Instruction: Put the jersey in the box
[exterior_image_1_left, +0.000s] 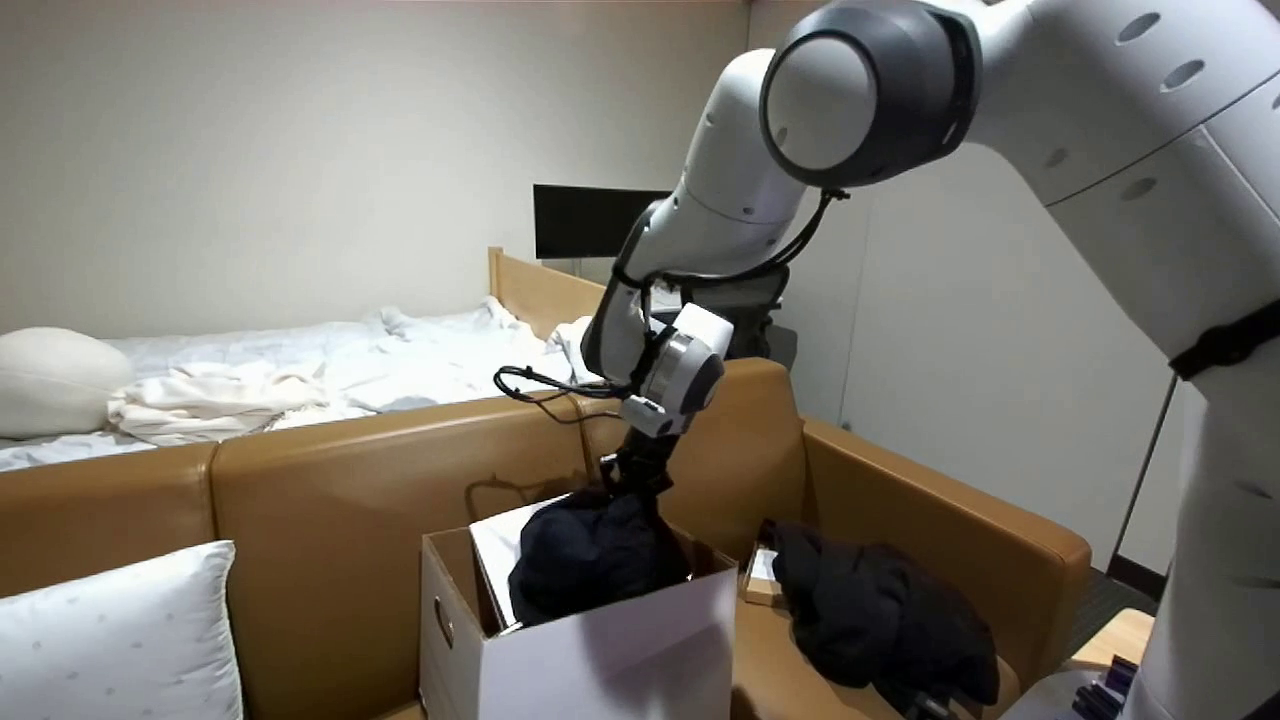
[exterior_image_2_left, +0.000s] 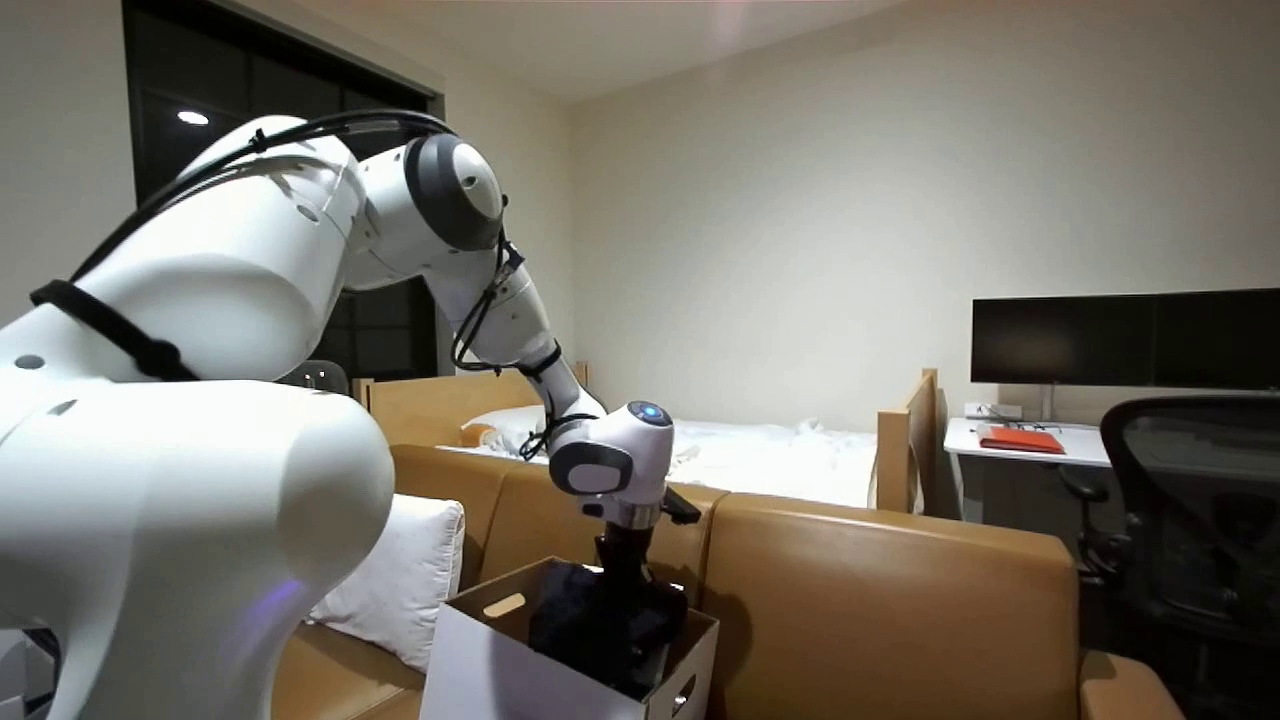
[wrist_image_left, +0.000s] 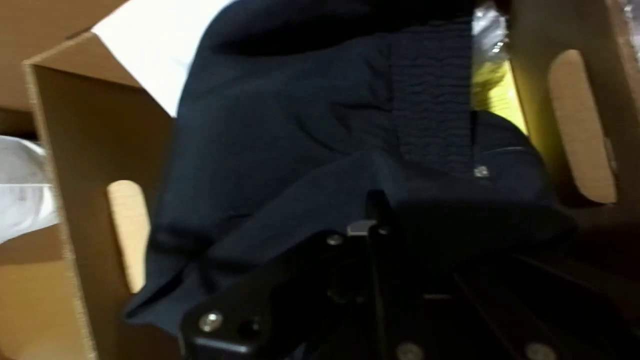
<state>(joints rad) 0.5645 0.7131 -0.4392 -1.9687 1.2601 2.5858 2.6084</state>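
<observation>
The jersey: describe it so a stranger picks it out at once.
Find the tan sofa, then the open white box on it. The jersey is the navy cloth bunched inside: dark, unlike the white panel beside it, and boxed, unlike the black heap on the seat.

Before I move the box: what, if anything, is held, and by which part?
Apparently the jersey, by an upper fold where the hand meets it; the exact pinch is too dark to tell.
</observation>
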